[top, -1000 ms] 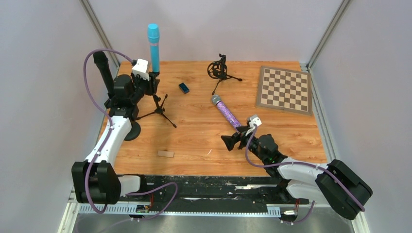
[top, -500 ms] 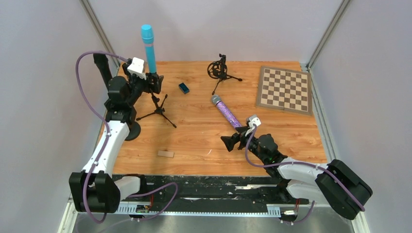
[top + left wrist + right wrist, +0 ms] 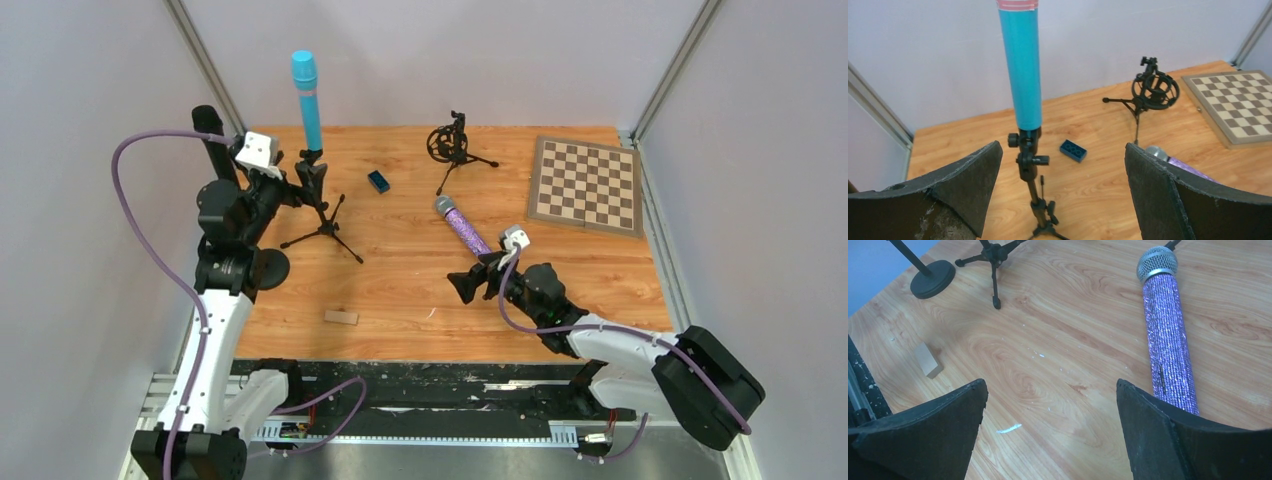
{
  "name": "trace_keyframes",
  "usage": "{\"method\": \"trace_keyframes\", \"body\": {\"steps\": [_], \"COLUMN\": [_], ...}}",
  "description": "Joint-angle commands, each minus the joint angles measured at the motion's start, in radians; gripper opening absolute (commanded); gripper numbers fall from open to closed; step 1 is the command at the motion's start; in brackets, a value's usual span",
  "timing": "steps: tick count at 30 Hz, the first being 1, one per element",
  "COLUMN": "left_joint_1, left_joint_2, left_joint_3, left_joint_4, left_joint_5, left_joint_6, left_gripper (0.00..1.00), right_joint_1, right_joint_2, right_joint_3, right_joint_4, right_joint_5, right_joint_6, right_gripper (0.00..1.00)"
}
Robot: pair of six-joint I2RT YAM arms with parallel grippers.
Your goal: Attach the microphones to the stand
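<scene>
Top external, wood-grain table (image 3: 400, 290), grey walls (image 3: 420, 60), chessboard (image 3: 586, 185), left end effector (image 3: 1063, 150) and right end effector (image 3: 1050, 385) gaping, empty

The light blue stick microphone (image 3: 307, 100) stands upright in the black tripod stand (image 3: 322, 205) at far left. Rightward along the far edge: small blue brick (image 3: 378, 181), black shock-mount stand (image 3: 452, 143), wooden chessboard (image 3: 586, 185). The purple glitter microphone (image 3: 462, 229) lies mid-table; a small wooden block (image 3: 340, 317) lies near left.

Pale grey walls (image 3: 450, 50) enclose an evenly lit wood-grain tabletop (image 3: 400, 270).
</scene>
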Motion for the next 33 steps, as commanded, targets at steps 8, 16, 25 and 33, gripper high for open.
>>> {"method": "trace_keyframes", "body": {"steps": [8,16,25,33], "left_joint_1": [-0.128,-0.340,-0.517,-0.589], "left_joint_2": [-0.001,0.131,0.186,0.081], "left_joint_3": [0.103,0.156,0.082,-0.037], "left_joint_4": [-0.430,-0.541,-0.531,-0.448], "left_joint_5": [0.147,0.034,-0.357,-0.523], "left_joint_6": [-0.041,0.008,0.092,0.135], "left_gripper": [1.00,1.00,1.00,1.00], "right_joint_1": [-0.054,-0.239,-0.371,-0.419], "right_joint_2": [0.022,0.113,0.216,0.422], "right_joint_3": [0.205,0.304,0.426,0.640], "right_joint_4": [-0.249,-0.336,-0.325,-0.227], "right_joint_5": [-0.132,-0.317,-0.420,-0.502], "right_joint_6": [0.052,0.242,0.360,0.494], "right_gripper": [1.00,1.00,1.00,1.00]}}
